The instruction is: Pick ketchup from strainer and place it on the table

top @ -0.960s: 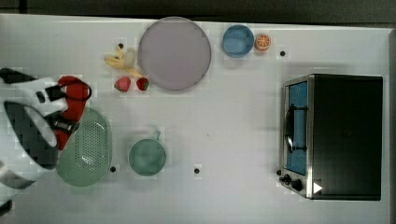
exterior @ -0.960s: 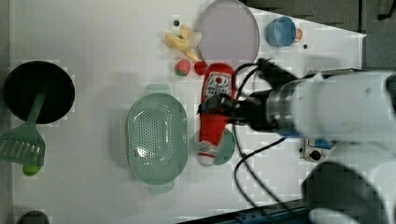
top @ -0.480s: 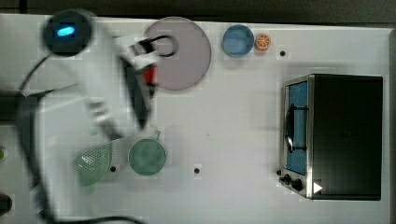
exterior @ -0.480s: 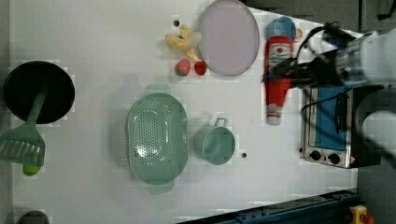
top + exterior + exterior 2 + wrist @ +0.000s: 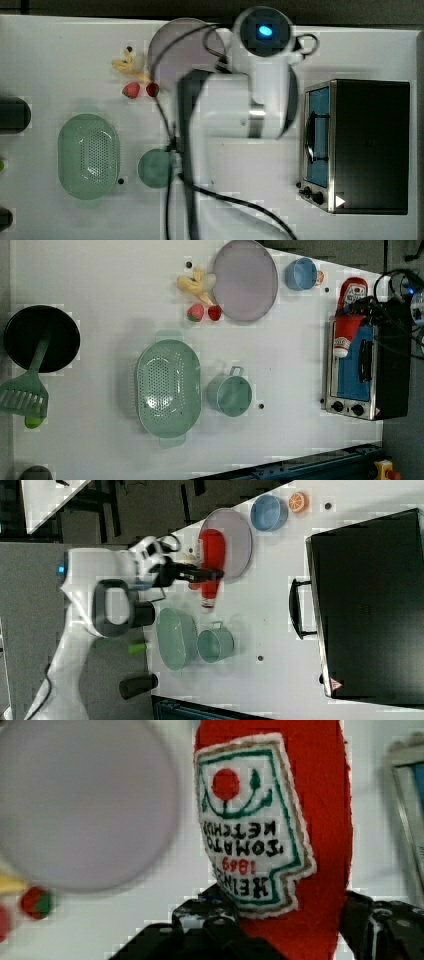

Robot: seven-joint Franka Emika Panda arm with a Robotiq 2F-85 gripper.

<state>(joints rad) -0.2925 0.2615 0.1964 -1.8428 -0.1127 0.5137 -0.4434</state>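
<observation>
Slim red ketchup bottle with white-and-red label and white cap, clamped in the pincer and carried clear above the tabletop, lying roughly level. In the right view, seen over the tabletop beside the strainer. Pale green oval strainer, perforated bottom bare, resting flat on the white tabletop, well apart from the bottle in the left view.

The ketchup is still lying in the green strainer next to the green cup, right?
No. The strainer does sit next to the green cup, but it holds nothing, as the left view shows. The ketchup is up in the hand, which is clamped around it, over by the toaster oven.
</observation>
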